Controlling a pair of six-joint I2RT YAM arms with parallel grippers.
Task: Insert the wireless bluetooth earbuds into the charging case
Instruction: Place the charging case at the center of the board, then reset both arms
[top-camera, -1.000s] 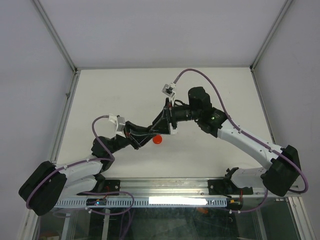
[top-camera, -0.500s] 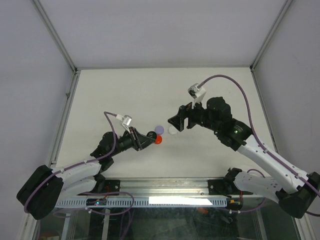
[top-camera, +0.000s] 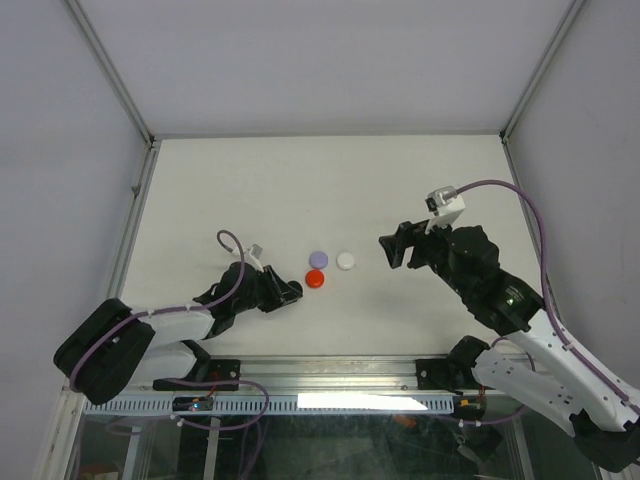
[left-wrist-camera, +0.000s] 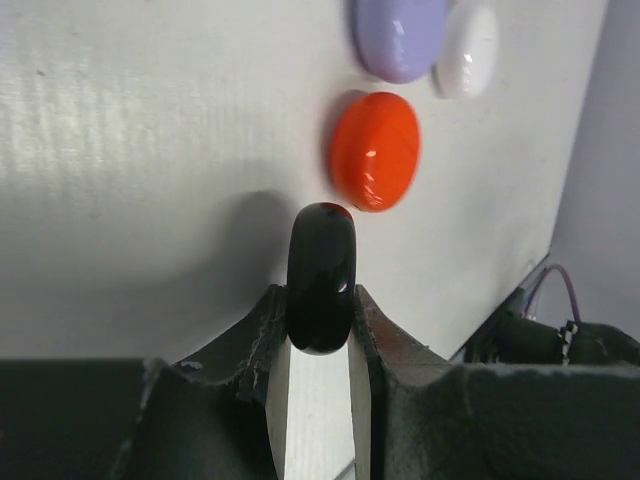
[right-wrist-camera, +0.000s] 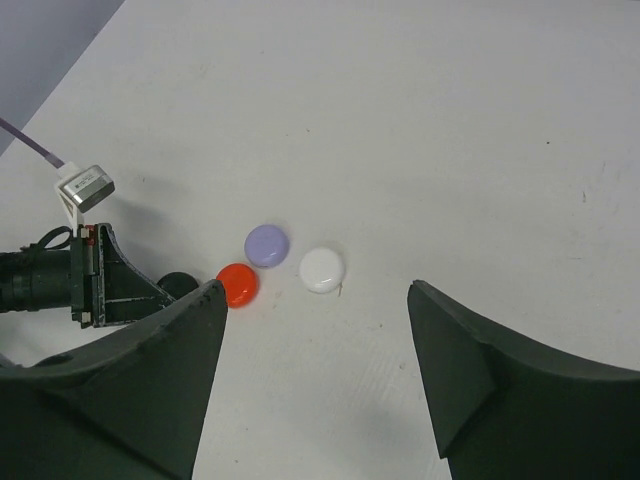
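Lab enclosure: white panel walls (top-camera: 320, 60), aluminium-framed table (top-camera: 300, 190).

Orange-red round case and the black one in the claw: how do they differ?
The glossy orange-red round case lies flat on the white table, loose; the glossy black round case is held roughly flat, pinched by the left gripper. One is orange-red, the other black. Both are smooth and rounded.

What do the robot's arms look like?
The left arm and right arm have white links and black joints. A purple cable loops to a small white box at each wrist. The left gripper and right gripper are black, each with two wedge-shaped fingers.
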